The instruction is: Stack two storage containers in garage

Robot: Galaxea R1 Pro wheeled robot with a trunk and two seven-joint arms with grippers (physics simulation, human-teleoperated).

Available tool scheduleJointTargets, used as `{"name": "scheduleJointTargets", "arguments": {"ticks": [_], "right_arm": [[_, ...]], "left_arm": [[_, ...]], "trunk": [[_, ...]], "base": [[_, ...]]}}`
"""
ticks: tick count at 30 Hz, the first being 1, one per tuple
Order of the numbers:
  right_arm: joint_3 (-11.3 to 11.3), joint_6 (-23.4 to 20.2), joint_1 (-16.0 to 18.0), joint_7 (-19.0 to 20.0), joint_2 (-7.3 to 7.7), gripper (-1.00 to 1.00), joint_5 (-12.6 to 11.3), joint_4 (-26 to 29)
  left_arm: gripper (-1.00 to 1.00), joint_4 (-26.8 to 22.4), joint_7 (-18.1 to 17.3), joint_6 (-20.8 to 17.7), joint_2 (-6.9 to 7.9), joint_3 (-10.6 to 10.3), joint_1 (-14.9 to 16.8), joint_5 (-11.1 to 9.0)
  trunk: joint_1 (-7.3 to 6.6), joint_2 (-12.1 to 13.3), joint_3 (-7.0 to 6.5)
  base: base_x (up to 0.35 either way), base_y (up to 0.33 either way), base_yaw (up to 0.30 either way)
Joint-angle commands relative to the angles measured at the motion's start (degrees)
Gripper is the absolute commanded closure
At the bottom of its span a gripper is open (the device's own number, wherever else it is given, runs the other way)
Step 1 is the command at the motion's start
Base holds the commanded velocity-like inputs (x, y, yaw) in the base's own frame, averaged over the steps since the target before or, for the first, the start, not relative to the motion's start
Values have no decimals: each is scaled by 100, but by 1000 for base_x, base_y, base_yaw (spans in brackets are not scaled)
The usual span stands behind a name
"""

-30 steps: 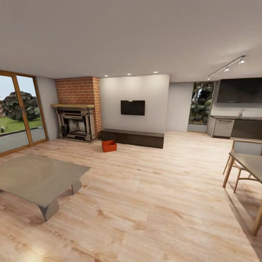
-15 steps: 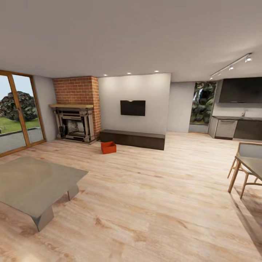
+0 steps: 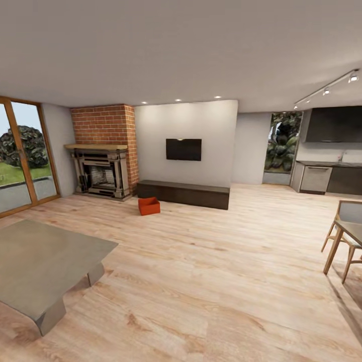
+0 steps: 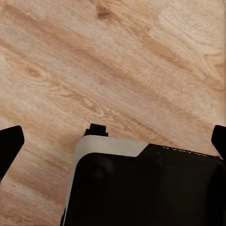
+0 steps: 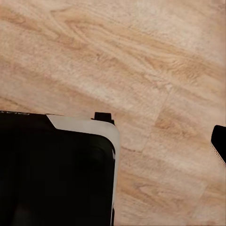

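Note:
One orange-red storage container (image 3: 149, 205) sits on the light wood plank floor (image 3: 211, 271) of the living room, far ahead, just in front of the long dark bench (image 3: 183, 193). In the left wrist view my left gripper (image 4: 114, 141) hangs open over the planks, its fingertips (image 4: 9, 143) wide apart and empty. In the right wrist view one fingertip (image 5: 220, 141) of my right gripper stands far out to the side over bare planks. The garage is out of view.
A low grey coffee table (image 3: 40, 264) stands near left. A wooden table and chair (image 3: 344, 239) are at the right edge. Brick fireplace (image 3: 103, 166) and wall TV (image 3: 183, 149) lie ahead, glass doors (image 3: 20, 156) left, kitchen units (image 3: 327, 178) back right.
The whole view has moved forward: the coffee table slid off to the left and the chair to the right. The container has stayed where it was.

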State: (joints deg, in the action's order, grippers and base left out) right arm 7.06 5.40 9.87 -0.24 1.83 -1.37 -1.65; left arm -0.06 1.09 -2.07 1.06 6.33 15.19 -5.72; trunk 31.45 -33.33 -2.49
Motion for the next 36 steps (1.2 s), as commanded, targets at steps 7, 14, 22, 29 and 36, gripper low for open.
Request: {"name": "scheduleJointTargets", "arguments": {"ticks": [7,14,22,29,36], "right_arm": [[41,31,4,-2,1,-100,-14,-14],[41,31,6,-2,1,-100,-16,-14],[41,31,6,-2,-5,-100,-17,-17],[41,31,6,-2,-5,-100,-19,-14],[41,31,5,-2,0,-100,-16,-16]], "left_arm": [[-100,-1,6,-19,0,18,1,-61],[-100,-2,6,-22,0,18,1,-57],[-100,-1,6,-22,0,18,1,-52],[-100,-2,6,-22,-1,18,1,-52],[-100,0,6,-22,-1,18,1,-57]], "trunk": [[5,-2,1],[5,-2,1],[5,-2,1],[5,-2,1],[5,-2,1]], "base": [[324,0,0],[324,0,0],[324,0,0],[324,0,0],[324,0,0]]}}
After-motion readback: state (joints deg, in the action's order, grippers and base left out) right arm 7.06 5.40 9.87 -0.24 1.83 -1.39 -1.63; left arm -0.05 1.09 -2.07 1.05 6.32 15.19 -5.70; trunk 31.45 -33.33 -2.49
